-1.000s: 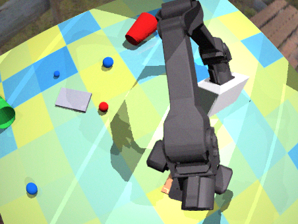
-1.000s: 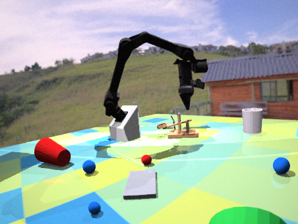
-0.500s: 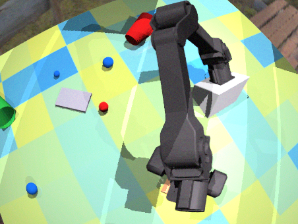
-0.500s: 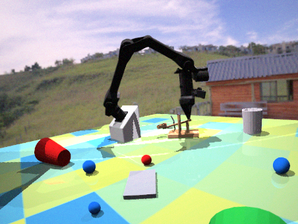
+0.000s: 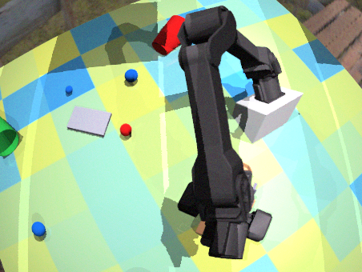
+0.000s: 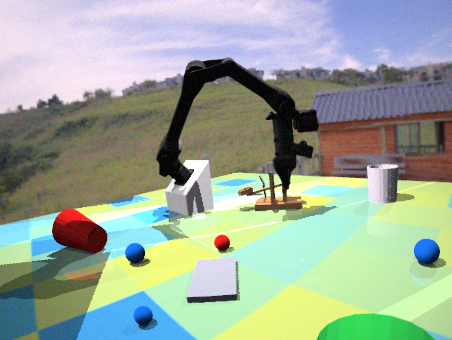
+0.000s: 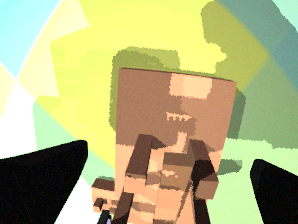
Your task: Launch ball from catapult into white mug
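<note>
The wooden catapult (image 6: 278, 203) (image 7: 150, 100) stands on the table, its cup end low and facing away from the mug in the exterior view. No ball shows in that cup. In the top view the arm hides most of the catapult. My gripper (image 6: 286, 186) (image 7: 173, 160) is open and empty, pointing down at the catapult's mug-side end, with a finger on each side of it in the wrist view. The white mug (image 6: 382, 183) stands upright at the right in the exterior view. A red ball (image 5: 126, 130) (image 6: 222, 243) lies on the table.
Blue balls (image 5: 131, 75) (image 5: 38, 229) (image 6: 135, 253) (image 6: 426, 251) and a smaller blue ball (image 5: 69, 90) (image 6: 143, 315) lie around a grey slab (image 5: 89, 121) (image 6: 214, 279). A red cup (image 5: 170, 34) (image 6: 75, 230) lies tipped over. A green cup (image 5: 7, 138) (image 6: 375, 327) is at the edge of view. The arm's base is on a white block (image 5: 272, 116) (image 6: 204, 172).
</note>
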